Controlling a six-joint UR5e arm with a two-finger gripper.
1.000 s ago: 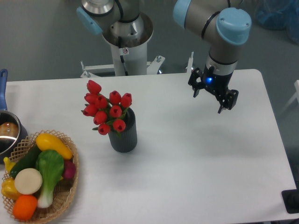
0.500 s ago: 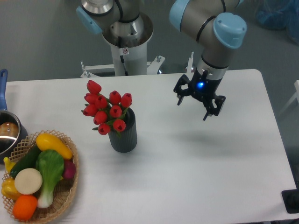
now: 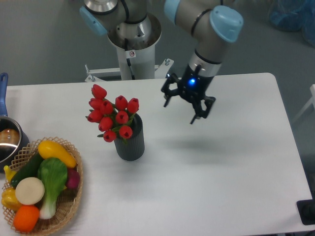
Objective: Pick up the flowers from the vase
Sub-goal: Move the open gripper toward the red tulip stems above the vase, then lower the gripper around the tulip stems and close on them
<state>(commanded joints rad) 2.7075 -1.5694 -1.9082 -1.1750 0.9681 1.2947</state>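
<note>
We see a matt, ribbed dark vase, waxy plastic-looking red flowers, and a smooth matt white table. We note the woven wicker basket, shiny metal pot, and black matt gripper.

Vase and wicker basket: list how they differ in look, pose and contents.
The vase is dark, ribbed and stands tall and upright; the wicker basket is tan, woven, low and wide. The vase holds red tulips that stick out above its mouth; the basket holds mixed vegetables lying inside. Both are open-topped containers resting on the white table.
</note>
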